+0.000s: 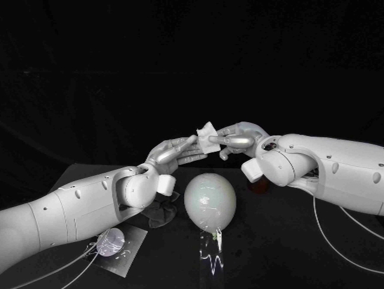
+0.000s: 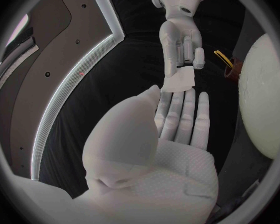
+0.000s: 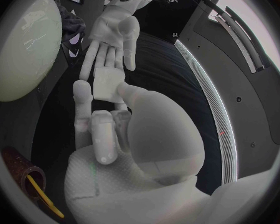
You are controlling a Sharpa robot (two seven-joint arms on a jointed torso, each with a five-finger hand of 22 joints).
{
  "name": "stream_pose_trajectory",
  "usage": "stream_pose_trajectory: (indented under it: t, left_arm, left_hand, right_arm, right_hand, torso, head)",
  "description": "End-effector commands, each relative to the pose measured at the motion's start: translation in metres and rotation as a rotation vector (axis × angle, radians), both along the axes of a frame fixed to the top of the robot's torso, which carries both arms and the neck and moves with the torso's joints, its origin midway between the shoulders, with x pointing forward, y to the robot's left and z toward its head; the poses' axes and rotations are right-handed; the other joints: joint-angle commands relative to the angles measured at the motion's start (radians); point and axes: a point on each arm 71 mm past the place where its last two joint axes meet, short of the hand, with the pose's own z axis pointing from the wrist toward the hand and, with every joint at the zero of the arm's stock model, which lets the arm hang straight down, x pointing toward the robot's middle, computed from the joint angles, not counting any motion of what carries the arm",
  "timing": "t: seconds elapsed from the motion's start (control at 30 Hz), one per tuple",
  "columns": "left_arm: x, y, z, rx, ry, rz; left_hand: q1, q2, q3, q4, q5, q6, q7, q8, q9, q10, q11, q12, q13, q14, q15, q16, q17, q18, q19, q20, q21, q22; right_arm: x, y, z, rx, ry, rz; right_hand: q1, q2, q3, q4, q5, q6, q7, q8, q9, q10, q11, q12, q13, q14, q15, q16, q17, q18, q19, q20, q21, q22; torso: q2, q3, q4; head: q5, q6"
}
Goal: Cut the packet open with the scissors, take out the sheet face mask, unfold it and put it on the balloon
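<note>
White folded mask (image 1: 207,137) sits pinched in the right hand (image 1: 235,139), its far edge resting on fingertips of the left hand (image 1: 176,152), which lies flat and spread, gripping nothing. Right wrist view shows you the left thumb clear of it; head view adds the balloon (image 1: 210,201) below both hands.

Head camera looked down on table (image 1: 288,247) from near side. Wrist cameras sat close behind left hand (image 1: 176,153) and right hand (image 1: 237,137), facing each other; all three shared sheet face mask (image 1: 207,137), balloon (image 1: 210,200).
</note>
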Motion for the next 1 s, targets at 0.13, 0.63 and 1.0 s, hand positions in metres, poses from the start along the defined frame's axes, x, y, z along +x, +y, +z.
stream_pose_trajectory:
  t: [0.13, 0.63, 1.0]
  left_arm:
    - [0.0009, -0.0013, 0.0005, 0.01, 0.006, 0.012]
    - [0.0024, 0.0006, -0.0029, 0.061, 0.03, 0.045]
    - [0.0035, 0.0026, -0.0028, 0.071, 0.024, 0.076]
  left_hand:
    - [-0.009, -0.025, -0.002, 0.013, -0.004, 0.022, 0.005, 0.002, 0.004, 0.025, -0.009, 0.004, 0.001, 0.026, -0.009, 0.023, 0.011, 0.005, 0.024, 0.0, 0.009, 0.003]
    - [-0.013, -0.075, -0.021, 0.032, -0.004, 0.069, -0.008, 0.013, 0.013, 0.083, -0.028, 0.019, 0.005, 0.055, -0.03, 0.079, 0.038, 0.013, 0.064, -0.003, 0.021, 0.004]
    - [0.063, -0.044, 0.043, -0.005, -0.004, 0.107, -0.028, 0.035, 0.025, 0.127, -0.049, 0.026, 0.006, 0.079, -0.047, 0.111, 0.054, 0.025, 0.096, -0.005, 0.033, 0.007]
  right_arm:
    - [-0.0023, 0.0027, 0.0005, -0.003, -0.016, 0.018]
    - [-0.0053, 0.0036, 0.0008, 0.004, -0.024, 0.01]
    - [-0.0059, 0.0029, 0.0002, -0.003, -0.025, 0.015]
  right_hand:
    - [-0.001, 0.007, 0.002, -0.003, 0.003, 0.008, 0.001, 0.019, 0.012, 0.092, -0.004, 0.007, 0.234, 0.087, -0.004, 0.004, 0.223, 0.01, 0.008, -0.003, 0.007, 0.038]
    - [-0.001, 0.007, 0.002, -0.003, 0.003, 0.008, 0.001, 0.019, 0.012, 0.092, -0.004, 0.007, 0.234, 0.087, -0.004, 0.004, 0.223, 0.01, 0.008, -0.003, 0.007, 0.038]
    - [-0.001, 0.007, 0.002, -0.003, 0.003, 0.008, 0.001, 0.019, 0.012, 0.092, -0.004, 0.007, 0.234, 0.087, -0.004, 0.004, 0.223, 0.01, 0.008, -0.003, 0.007, 0.038]
  torso:
    - [0.0, -0.0005, 0.0003]
    - [0.0, -0.0007, 0.0008]
    - [0.001, -0.0005, -0.0003]
  head:
    - [0.0, 0.001]
    - [0.0, 0.0]
    - [0.001, 0.0]
